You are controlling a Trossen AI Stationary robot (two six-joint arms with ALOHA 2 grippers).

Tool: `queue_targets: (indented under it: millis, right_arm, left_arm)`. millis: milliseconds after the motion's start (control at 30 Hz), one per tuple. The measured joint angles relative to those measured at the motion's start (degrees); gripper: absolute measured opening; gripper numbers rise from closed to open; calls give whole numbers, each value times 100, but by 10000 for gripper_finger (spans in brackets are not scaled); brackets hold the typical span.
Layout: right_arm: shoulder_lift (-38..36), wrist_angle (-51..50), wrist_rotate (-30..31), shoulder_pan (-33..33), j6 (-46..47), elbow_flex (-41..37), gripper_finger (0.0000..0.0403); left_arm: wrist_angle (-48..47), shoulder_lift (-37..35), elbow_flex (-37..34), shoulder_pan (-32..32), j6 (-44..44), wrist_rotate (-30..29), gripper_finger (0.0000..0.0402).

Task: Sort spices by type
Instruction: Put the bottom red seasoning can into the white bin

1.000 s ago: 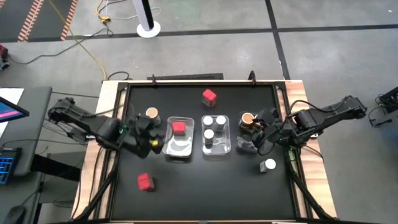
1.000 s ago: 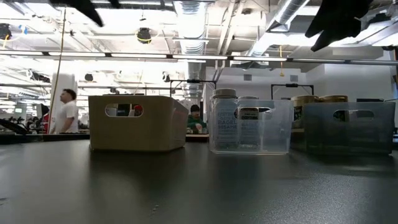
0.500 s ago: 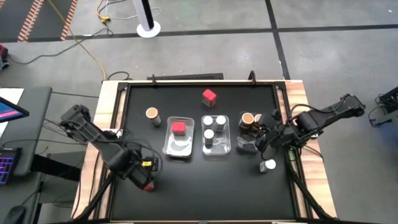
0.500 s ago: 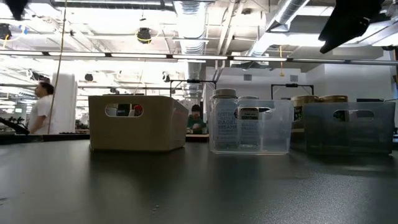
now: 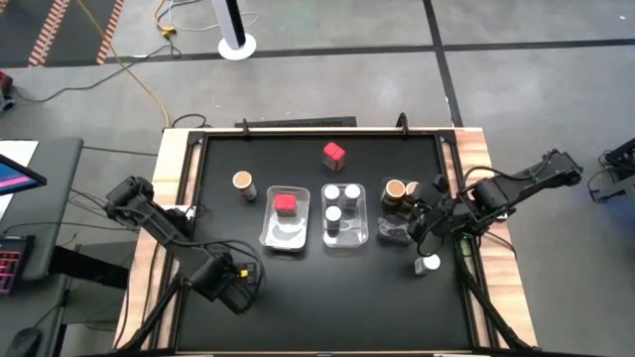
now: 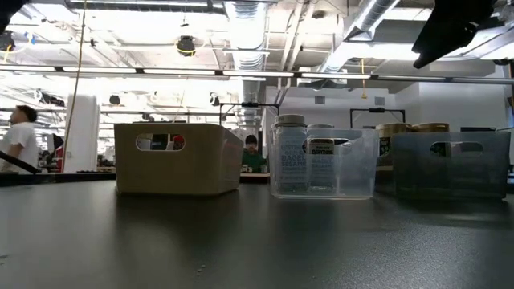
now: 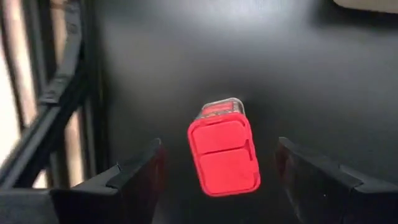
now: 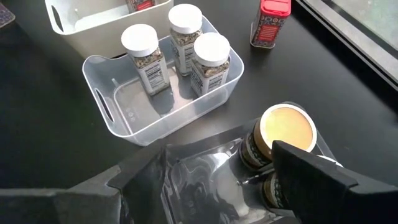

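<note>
Spices are about half sorted from where I'm standing. The left gripper (image 7: 217, 180) hangs right over a red spice box (image 7: 224, 152) standing upright on the black table (image 5: 317, 307), near the table's front-left corner. Its fingers are spread wide with the box sitting dead centre between them, nothing gripped yet. My guess is it's lined up that way so it can drop straight down and pinch the box across its narrow sides.

The right gripper (image 8: 199, 180) is also wide open and empty, hovering over the grey tray (image 8: 199, 171) on its side of the table. A white-lidded jar (image 5: 428, 265) stands loose on the table just beside and slightly below it in the overhead view, so that may be its next pick, though I can't be sure.

Containers: the white tray (image 5: 285, 230) holds one red box (image 5: 286, 204). The clear tray (image 8: 124, 118) next to it holds three white-lidded jars (image 8: 185, 34), all upright. The grey tray has tan-lidded jars (image 8: 286, 130) bunched at its far end, at least two by my count, with the near part bare.

Leftovers out on the table: another red box (image 5: 333, 153) standing well beyond the trays, and a lone tan-lidded jar (image 5: 242, 181) beside the white tray.
</note>
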Motion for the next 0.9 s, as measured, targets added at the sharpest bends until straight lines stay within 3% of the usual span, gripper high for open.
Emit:
queue_targets:
  millis: [167,367,900]
  right_arm:
    - [0,2,-1,0,4,0,315]
    - [0,9,-22,0,12,0,315]
    - [0,26,-29,-8,13,0,315]
  left_arm:
    - [973,-36,-632,-4,-97,-11,290]
    - [1484,-41,-928,15,-119,6,290]
    - [1431,12,-930,-146,-165,177,290]
